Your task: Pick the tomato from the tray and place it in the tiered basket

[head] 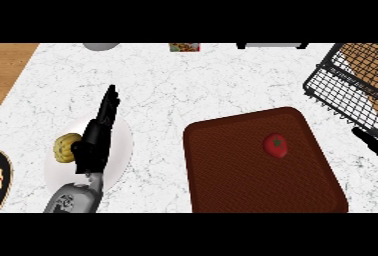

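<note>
Head view is showing a smooth round tomato (pixel 277 145) lying on the brown textured tray (pixel 236 170), near the black wire tiered basket (pixel 341 82). Left hand (pixel 94 140) is resting, fingers straight, over a white plate (pixel 122 150); right hand (pixel 367 140) is barely showing, fingers unreadable.

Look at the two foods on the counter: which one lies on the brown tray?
The red tomato. It lies on the brown tray, right of centre. The yellow food lies on the white plate at the left, beside the left hand.
</note>
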{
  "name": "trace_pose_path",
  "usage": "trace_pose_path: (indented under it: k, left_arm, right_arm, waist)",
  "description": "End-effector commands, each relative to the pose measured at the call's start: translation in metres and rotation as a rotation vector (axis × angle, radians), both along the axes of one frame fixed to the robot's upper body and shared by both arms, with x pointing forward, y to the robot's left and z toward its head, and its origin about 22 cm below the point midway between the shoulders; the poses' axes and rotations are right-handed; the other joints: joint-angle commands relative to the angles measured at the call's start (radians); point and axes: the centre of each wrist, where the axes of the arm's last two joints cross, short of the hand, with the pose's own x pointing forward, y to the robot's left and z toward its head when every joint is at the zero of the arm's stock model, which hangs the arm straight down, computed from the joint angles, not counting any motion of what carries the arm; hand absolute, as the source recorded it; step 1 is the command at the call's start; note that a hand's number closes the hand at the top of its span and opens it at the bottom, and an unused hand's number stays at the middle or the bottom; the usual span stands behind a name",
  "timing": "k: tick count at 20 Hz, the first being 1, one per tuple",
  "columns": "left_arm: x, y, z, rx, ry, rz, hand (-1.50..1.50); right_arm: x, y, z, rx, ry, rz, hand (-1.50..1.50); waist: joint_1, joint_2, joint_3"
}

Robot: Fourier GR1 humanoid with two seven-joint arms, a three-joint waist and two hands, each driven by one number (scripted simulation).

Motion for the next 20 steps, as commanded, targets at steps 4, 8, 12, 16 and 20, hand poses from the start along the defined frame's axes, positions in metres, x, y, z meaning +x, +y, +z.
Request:
trace_pose_path:
  k: [4,8,12,16,20]
  left_arm:
    - [0.003,0.017,-0.008,-0.021,-0.004,-0.006,0.00]
    - [0.000,0.006,0.002,0.009,-0.003,-0.013,0.00]
    - [0.000,-0.004,0.000,-0.008,0.000,-0.002,0.00]
    - [0.002,0.005,0.004,-0.011,0.006,-0.006,0.00]
    - [0.002,0.014,0.007,0.006,-0.001,-0.001,0.00]
  right_arm:
    - [-0.004,0.005,-0.021,-0.090,0.019,-0.009,-1.50]
    - [0.014,-0.001,-0.010,-0.118,0.003,0.045,-1.50]
    - [0.011,0.018,-0.017,-0.190,-0.040,0.080,-1.50]
    - [0.026,0.020,-0.036,-0.212,-0.056,0.030,-1.50]
    - [0.021,0.011,-0.052,-0.223,0.000,-0.039,-1.50]
  waist:
    - [-0.002,0.000,0.000]
    - [0.002,0.000,0.000]
    - [0.001,0.000,0.000]
    - [0.002,0.000,0.000]
    - [0.001,0.000,0.000]
